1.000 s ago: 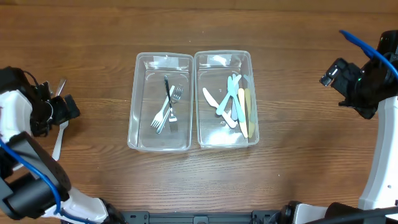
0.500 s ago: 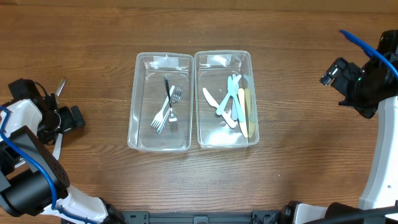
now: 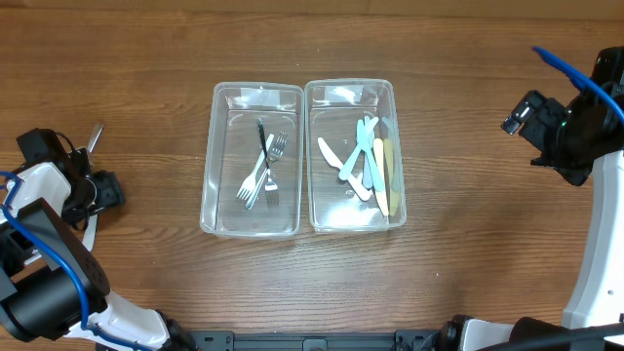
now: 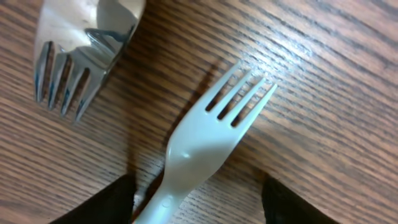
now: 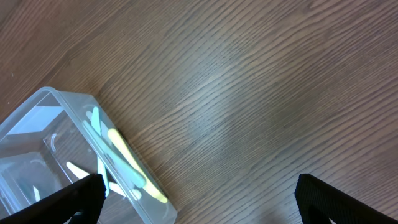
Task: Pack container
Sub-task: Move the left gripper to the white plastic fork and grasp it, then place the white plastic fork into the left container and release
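Overhead: left claw [image 3: 101, 189] low over white plastic fork [image 3: 93, 222] on counter [image 3: 146, 78], well apart from fork container [image 3: 209, 166]; claw opening not legible here.
Left wrist: claw spread wide, straddling fork handle, gripping nothing; metal fork [image 4: 74, 50] just beside, its tines readable only here.
Advice: close squarely on handle, clear of metal fork.
Right wrist: right claw [image 5: 199, 199] wide open, empty; knife container [image 5: 31, 118] nearby.

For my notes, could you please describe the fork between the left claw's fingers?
On the table left of the clear containers, two forks lie by the left claw. It is the pale plastic fork, not the shiny metal fork.
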Controlling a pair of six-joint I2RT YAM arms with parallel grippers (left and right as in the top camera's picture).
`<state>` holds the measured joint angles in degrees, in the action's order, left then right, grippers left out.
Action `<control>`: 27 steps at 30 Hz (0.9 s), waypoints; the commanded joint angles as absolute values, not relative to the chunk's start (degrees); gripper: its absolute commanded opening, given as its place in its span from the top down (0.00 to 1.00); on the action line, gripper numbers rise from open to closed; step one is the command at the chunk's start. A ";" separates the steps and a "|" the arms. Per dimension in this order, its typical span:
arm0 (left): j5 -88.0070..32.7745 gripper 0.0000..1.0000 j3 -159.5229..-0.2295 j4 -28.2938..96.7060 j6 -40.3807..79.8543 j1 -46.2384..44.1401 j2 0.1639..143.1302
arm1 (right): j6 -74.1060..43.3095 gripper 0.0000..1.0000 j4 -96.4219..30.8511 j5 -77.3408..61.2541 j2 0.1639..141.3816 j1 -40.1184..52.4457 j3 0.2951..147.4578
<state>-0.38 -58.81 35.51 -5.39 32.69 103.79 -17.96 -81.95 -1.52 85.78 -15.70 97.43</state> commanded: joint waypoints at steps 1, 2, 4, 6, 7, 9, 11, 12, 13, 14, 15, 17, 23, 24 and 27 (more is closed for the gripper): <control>-3.77 0.54 -56.80 35.79 -6.00 32.82 104.73 | -17.56 0.00 -81.76 -1.63 85.67 -15.44 97.49; -4.12 0.58 -56.80 35.88 -6.00 32.82 104.73 | -17.56 0.00 -81.76 -1.65 85.67 -15.44 97.49; -4.19 0.65 -56.80 35.94 -6.00 32.82 104.73 | -17.56 0.00 -81.76 -1.65 85.67 -15.44 97.49; -4.54 0.72 -56.80 35.94 -6.00 32.82 104.73 | -17.56 0.00 -81.76 -1.63 85.67 -15.44 97.49; -4.54 0.74 -56.80 35.94 -6.00 32.82 104.73 | -17.56 0.00 -81.76 -1.65 85.67 -15.44 97.49; -4.54 0.76 -56.80 35.94 -6.00 32.82 104.73 | -17.56 0.00 -81.73 -1.65 85.67 -15.44 97.49; -4.54 0.77 -56.80 35.97 -6.00 32.82 104.73 | -17.56 0.00 -81.73 -1.63 85.67 -15.44 97.49; -4.54 0.77 -56.80 35.94 -5.98 32.82 104.73 | -17.56 0.00 -81.73 -1.65 85.67 -15.44 97.49; -4.54 0.78 -56.80 35.94 -5.98 32.82 104.73 | -17.56 0.00 -81.73 -1.63 85.67 -15.44 97.49; -4.54 0.78 -56.80 35.94 -5.98 32.82 104.73 | -17.56 0.00 -81.71 -1.63 85.67 -15.44 97.49; -4.54 0.79 -56.80 35.94 -6.00 32.82 104.73 | -17.56 0.00 -81.71 -1.63 85.67 -15.44 97.49; -4.54 0.80 -56.80 35.94 -6.00 32.82 104.73 | -17.56 0.00 -81.71 -1.65 85.67 -15.44 97.49; -4.51 0.91 -56.80 35.90 -5.96 32.82 104.73 | -17.56 0.00 -81.71 -1.65 85.67 -15.44 97.49; -4.51 0.91 -56.80 35.90 -5.78 32.82 104.73 | -17.56 0.00 -81.71 -1.63 85.67 -15.44 97.49; -4.51 0.93 -56.80 35.83 -5.76 32.82 104.73 | -17.56 0.00 -81.69 -1.63 85.67 -15.44 97.49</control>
